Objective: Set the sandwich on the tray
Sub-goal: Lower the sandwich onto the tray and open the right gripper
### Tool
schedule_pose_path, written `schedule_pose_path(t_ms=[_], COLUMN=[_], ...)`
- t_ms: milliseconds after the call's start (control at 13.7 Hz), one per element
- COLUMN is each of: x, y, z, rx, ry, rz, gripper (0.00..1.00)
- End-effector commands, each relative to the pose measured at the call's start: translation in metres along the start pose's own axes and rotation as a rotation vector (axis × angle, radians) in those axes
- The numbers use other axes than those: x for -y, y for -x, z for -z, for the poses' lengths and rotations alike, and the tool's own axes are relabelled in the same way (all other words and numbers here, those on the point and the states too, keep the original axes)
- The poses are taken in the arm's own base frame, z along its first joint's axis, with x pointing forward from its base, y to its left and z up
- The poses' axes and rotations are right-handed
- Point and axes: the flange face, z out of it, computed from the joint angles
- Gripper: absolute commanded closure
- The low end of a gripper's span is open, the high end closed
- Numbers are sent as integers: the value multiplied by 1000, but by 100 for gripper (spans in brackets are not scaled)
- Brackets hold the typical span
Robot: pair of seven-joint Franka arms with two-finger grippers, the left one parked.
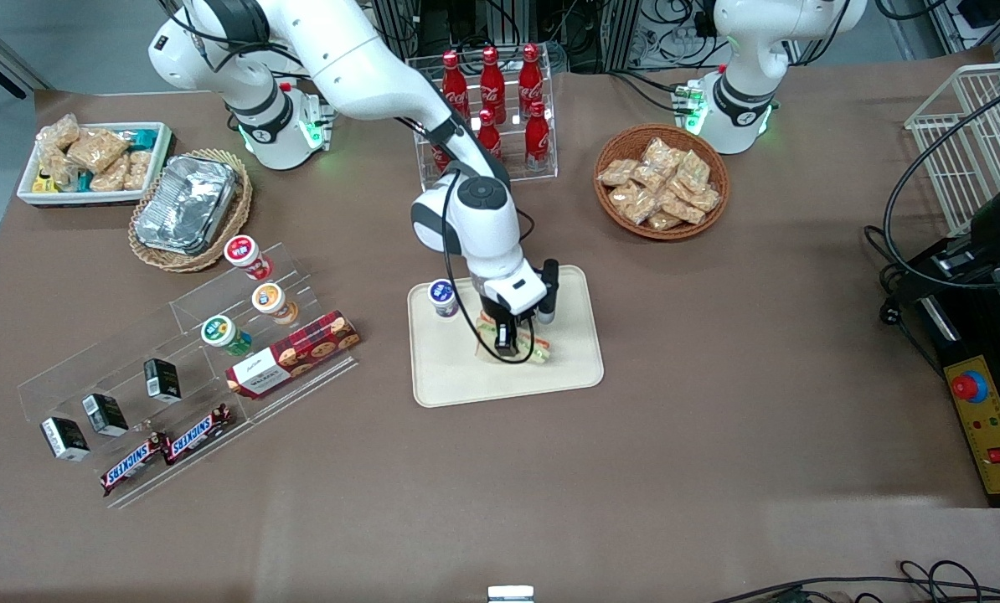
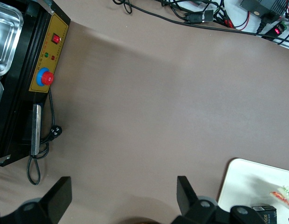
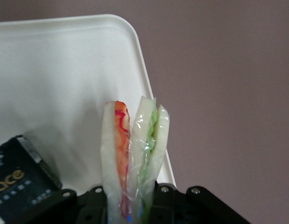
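The sandwich (image 3: 135, 149), a clear-wrapped wedge with orange-red and green filling, stands on edge between the fingers of my right gripper (image 3: 132, 207), which is shut on it. From the front, the gripper (image 1: 513, 337) is low over the middle of the cream tray (image 1: 569, 370), and the sandwich (image 1: 537, 352) pokes out beneath it, just above or on the tray floor. The wrist view shows the tray's rounded corner (image 3: 117, 23) past the sandwich tip. In the left wrist view the tray (image 2: 244, 179) and the sandwich (image 2: 284, 196) show at the edge.
On the tray are a blue-lidded cup (image 1: 442, 297) and a black box (image 3: 20, 184) beside the sandwich. Around it are a cola bottle rack (image 1: 492, 109), a snack basket (image 1: 661, 182), a foil container (image 1: 186, 203) and an acrylic stand with a biscuit box (image 1: 292, 355).
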Motion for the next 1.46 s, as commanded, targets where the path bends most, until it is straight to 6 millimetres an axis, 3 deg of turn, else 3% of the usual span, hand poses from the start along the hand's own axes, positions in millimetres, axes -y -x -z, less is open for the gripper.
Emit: schedule_pose_path(t_ms=[0, 512, 878, 1024, 1098, 1171, 1390], x=[-9, 1, 3, 3, 3, 3, 1], y=[-6, -9, -7, -7, -6, -8, -10], z=[-14, -44, -49, -49, -48, -46, -40], rx=[2, 16, 24, 24, 25, 22, 14], ry=[33, 30, 29, 28, 26, 28, 29], rz=[14, 33, 40, 38, 35, 35, 27], gripper=[100, 100, 100, 94, 64, 1, 1])
